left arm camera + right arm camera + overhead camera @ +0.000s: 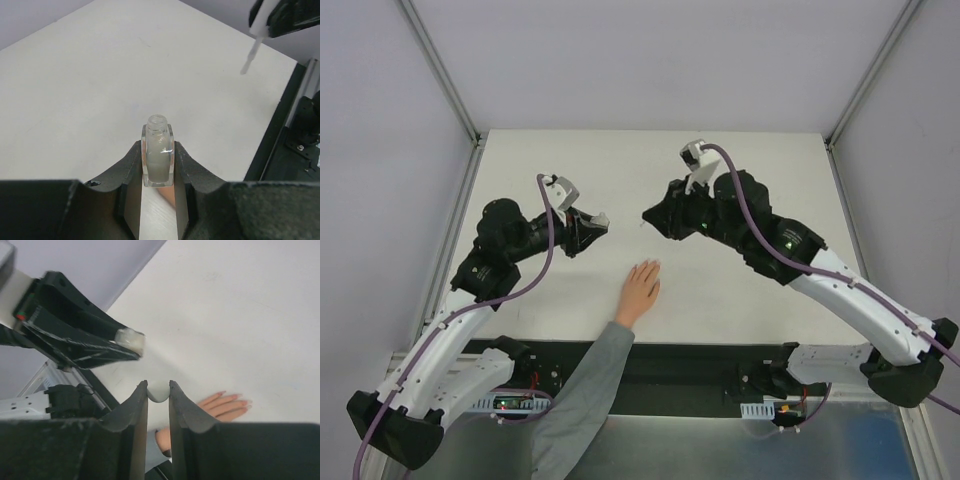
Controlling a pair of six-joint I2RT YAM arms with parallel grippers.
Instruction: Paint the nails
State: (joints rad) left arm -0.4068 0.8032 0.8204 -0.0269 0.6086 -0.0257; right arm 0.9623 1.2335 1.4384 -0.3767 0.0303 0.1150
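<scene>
Closest in the left wrist view, the left hand (157,145) is clamped on a small whitish bottle (158,155), its two black fingers pressed against the flat sides. The uncapped neck sticks out past the fingertips, and pale liquid fills most of the glass. From above, this hand (600,220) hangs over the white worktop (740,170) with its tips turned toward the right hand, the two near each other but apart. Below the gap between them, toward the arm bases, a person's fingers (642,283) lie flat on the worktop, with a grey sleeve (590,385) running back off the near edge. They point away from the bases, with their tips far below the right hand's tip. The nails (245,403) show in the right wrist view as small pinkish tips on those fingers, just right of and beyond the right hand's fingertips; from above they are too small to make out. The right hand (158,386) is closed on the round white cap of a brush (250,55). In the left wrist view the thin white stem slants down from that hand, in the air, up and to the right of the bottle and well apart from it. In the right wrist view the bottle's open mouth sits at the left hand's tip, up and to the left of the right fingertips.
</scene>
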